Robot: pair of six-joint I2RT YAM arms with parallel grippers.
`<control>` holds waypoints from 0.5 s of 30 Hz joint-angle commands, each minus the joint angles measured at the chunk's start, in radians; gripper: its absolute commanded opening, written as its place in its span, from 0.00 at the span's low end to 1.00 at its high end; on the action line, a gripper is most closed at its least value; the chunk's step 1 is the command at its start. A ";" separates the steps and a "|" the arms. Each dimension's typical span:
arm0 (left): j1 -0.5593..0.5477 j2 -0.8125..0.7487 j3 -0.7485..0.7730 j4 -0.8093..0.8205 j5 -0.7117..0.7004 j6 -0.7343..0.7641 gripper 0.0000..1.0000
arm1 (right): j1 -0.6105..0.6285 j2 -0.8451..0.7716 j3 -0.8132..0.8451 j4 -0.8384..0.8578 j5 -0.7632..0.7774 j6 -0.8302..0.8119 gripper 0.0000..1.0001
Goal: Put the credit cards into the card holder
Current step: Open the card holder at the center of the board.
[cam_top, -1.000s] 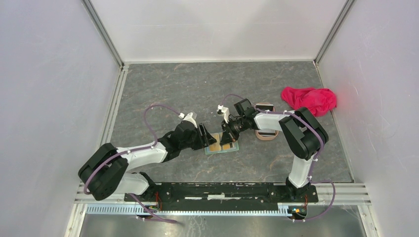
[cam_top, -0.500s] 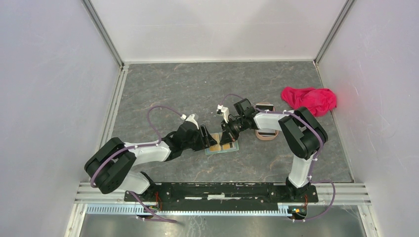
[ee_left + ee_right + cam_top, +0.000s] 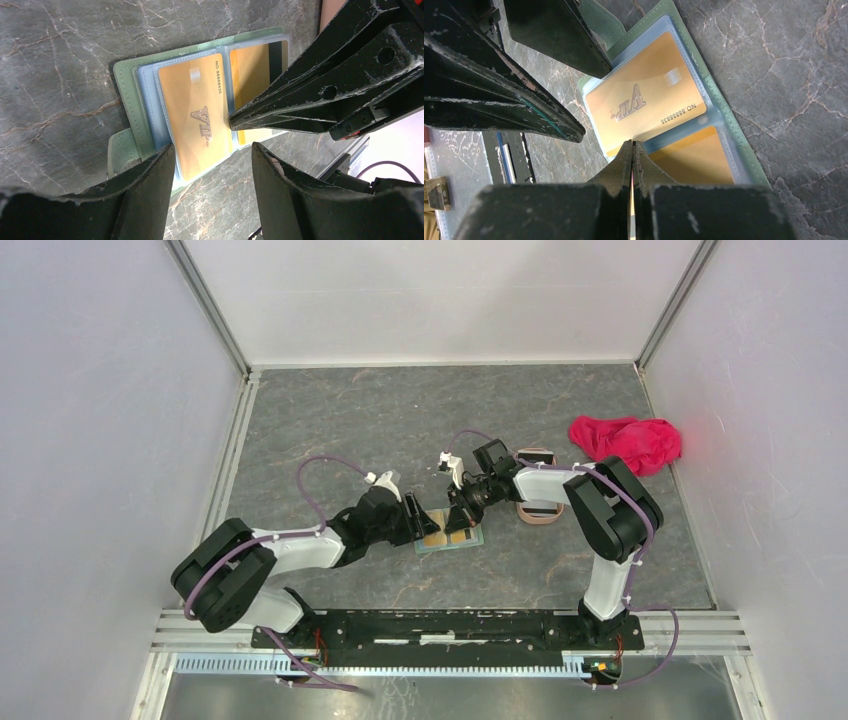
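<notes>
The sage-green card holder (image 3: 472,541) lies open on the table. Two yellow-orange credit cards sit in its clear pockets: one printed VIP (image 3: 195,115) and one with a dark stripe (image 3: 250,65). My left gripper (image 3: 420,522) is open at the holder's left end, and its left finger (image 3: 150,175) rests by the holder's edge (image 3: 125,85). My right gripper (image 3: 460,518) is shut, its tips (image 3: 632,145) down on the fold between the VIP card (image 3: 649,100) and the other card (image 3: 694,160). No card shows between its fingers.
A pinkish-brown oblong tray (image 3: 541,513) lies right of the holder, partly under my right arm. A red-pink cloth (image 3: 628,442) is heaped at the back right. Walls and rails close in the table on three sides.
My left arm's shoulder and elbow have shifted slightly to the right. Both grippers stay where they were at the holder.
</notes>
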 commanded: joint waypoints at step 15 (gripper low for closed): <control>0.008 -0.013 -0.034 0.195 0.068 -0.086 0.62 | -0.007 -0.093 0.023 -0.037 0.011 -0.088 0.08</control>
